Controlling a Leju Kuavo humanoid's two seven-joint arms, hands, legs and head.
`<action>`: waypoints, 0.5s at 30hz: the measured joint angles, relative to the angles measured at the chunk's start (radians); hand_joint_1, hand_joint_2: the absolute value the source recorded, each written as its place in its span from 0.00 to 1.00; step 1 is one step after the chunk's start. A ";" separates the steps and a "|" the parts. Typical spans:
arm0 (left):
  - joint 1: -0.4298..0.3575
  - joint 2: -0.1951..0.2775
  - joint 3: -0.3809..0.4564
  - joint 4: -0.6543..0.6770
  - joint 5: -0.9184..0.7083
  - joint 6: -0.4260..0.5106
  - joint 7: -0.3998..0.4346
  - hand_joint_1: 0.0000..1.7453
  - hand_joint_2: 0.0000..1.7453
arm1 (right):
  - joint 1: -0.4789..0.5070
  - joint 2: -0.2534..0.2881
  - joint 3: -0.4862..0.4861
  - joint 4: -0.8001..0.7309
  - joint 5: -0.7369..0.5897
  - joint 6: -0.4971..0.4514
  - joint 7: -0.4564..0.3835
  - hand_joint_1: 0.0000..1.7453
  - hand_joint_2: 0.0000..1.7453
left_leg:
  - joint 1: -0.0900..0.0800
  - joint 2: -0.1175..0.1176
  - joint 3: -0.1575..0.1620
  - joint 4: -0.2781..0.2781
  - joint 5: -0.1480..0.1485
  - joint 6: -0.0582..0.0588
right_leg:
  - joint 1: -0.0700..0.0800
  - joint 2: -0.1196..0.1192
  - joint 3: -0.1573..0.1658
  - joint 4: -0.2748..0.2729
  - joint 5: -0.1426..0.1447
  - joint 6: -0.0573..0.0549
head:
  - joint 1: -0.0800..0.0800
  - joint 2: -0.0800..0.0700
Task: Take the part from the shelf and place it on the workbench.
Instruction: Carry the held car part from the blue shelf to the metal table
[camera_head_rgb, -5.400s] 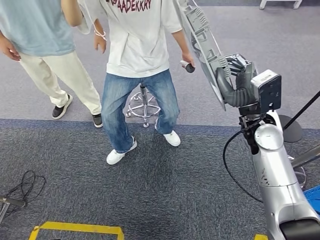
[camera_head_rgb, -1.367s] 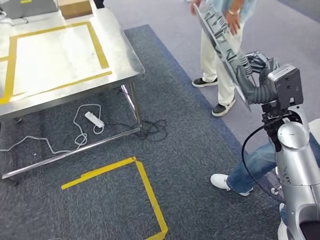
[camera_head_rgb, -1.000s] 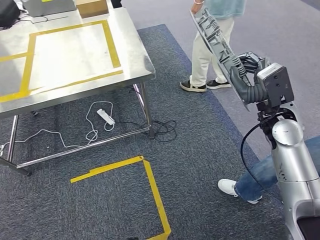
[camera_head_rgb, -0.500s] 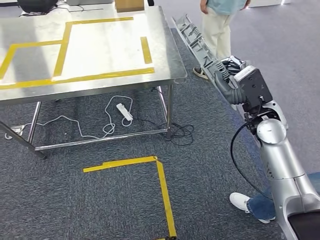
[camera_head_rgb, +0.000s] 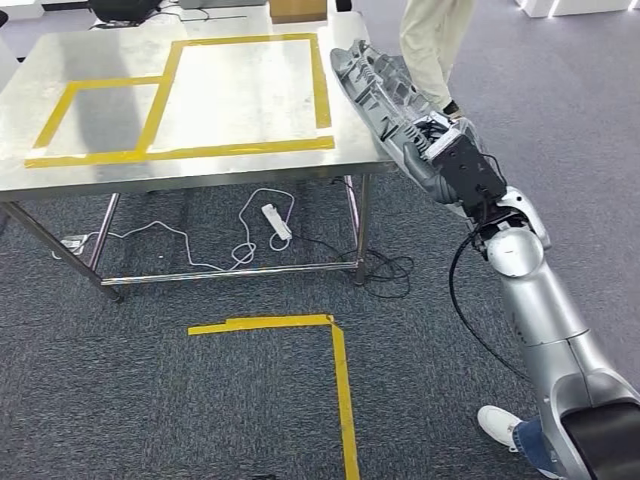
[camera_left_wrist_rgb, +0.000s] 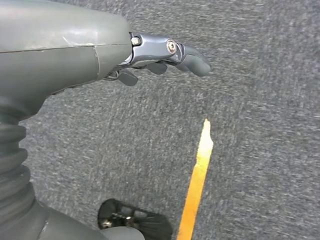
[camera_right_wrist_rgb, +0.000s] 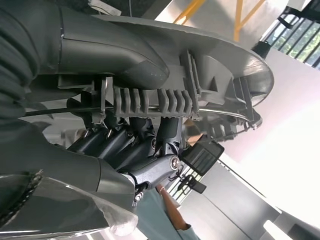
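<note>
Head view: a long grey ribbed plastic part is gripped by the right hand, tilted, its far end raised over the steel table's right edge. In the left wrist view, the left hand is held empty, fingers extended, above carpet.

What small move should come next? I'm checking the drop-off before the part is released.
Probably carry the long grey ribbed plastic part further left over the steel workbench, then lower it. The right hand holds its near end, and the part still hangs over the bench's right edge, tilted.
</note>
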 joint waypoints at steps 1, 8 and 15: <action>0.001 0.000 0.000 0.000 -0.002 -0.001 0.000 0.00 1.00 | -0.002 0.000 0.003 0.003 0.009 -0.002 0.002 1.00 1.00 | 0.001 0.001 0.025 -0.056 0.037 0.002 | 0.000 -0.003 0.005 0.000 -0.004 0.003 | 0.000 0.000; 0.002 0.000 -0.001 0.000 -0.013 -0.011 -0.013 0.00 1.00 | -0.050 -0.007 0.012 0.025 0.101 -0.029 0.035 1.00 1.00 | -0.008 0.004 0.117 -0.263 0.099 0.035 | 0.003 -0.012 0.009 -0.006 -0.017 0.039 | 0.001 0.000; -0.001 0.000 -0.001 0.000 -0.022 -0.024 -0.033 0.00 1.00 | -0.116 -0.056 0.036 0.063 0.275 -0.032 0.081 1.00 1.00 | -0.013 -0.008 0.134 -0.274 0.092 0.064 | 0.006 0.018 -0.145 0.267 -0.109 0.045 | 0.008 0.000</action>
